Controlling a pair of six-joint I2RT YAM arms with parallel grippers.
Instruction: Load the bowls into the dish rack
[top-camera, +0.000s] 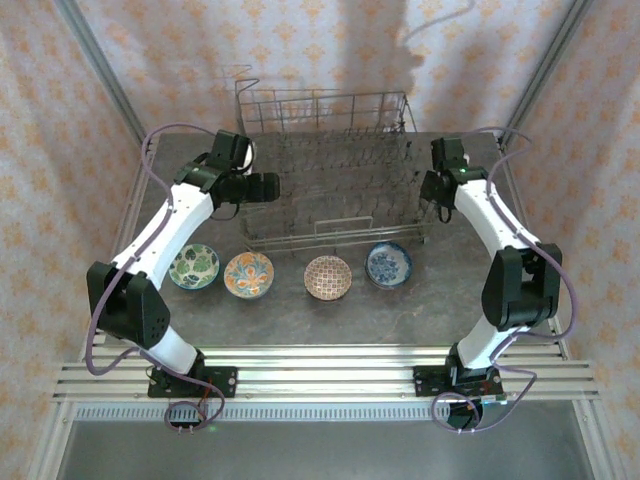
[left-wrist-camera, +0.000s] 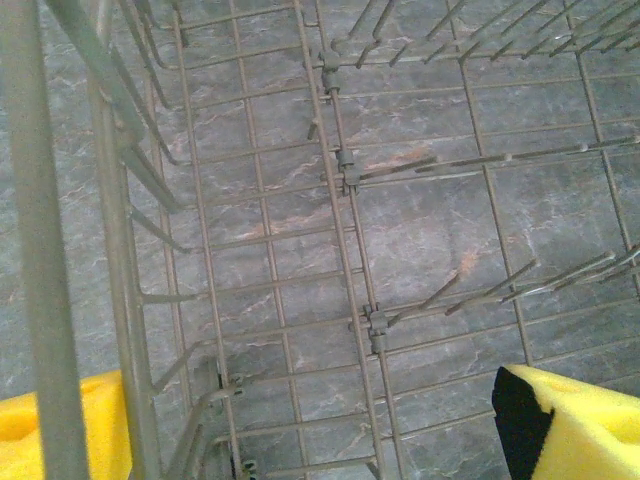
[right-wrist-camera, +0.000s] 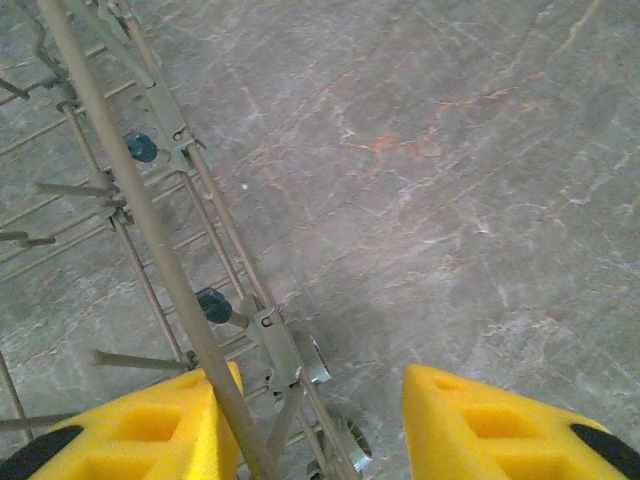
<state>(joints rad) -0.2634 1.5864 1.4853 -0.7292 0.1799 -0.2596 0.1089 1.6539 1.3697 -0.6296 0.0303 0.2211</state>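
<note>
Bowls (top-camera: 326, 275) sit in a row on the grey table (top-camera: 450, 295), just in front of the near side of the dish rack (top-camera: 330, 238). None of them is inside the rack. From left of the rack to its right corner they go: green bowl (top-camera: 194, 266), orange and teal bowl (top-camera: 249, 273), brown and pink bowl (top-camera: 330, 279), blue and white bowl (top-camera: 388, 264). All four lie flat with their insides facing up. They are close together but do not touch.

The rack's low near wall of wire stands between the bowls and the rows of tines (left-wrist-camera: 480, 290) inside.

The left gripper (top-camera: 268, 188) hangs over the rack's left side. Its yellow fingers (left-wrist-camera: 585, 425) are spread wide and hold nothing. The rack's left wall crosses in front of one finger, and the other is above the rack's floor.

The right gripper (top-camera: 432, 192) hangs at the rack's right side. Its fingers (right-wrist-camera: 500, 425) are partly open, with nothing in them. A rim wire of the rack runs in front of one finger. The other is over bare table. Small wheels (right-wrist-camera: 315, 360) show under the rack there.

Behind the rack's tall far side is a wall with a flower pattern (top-camera: 300, 40).
</note>
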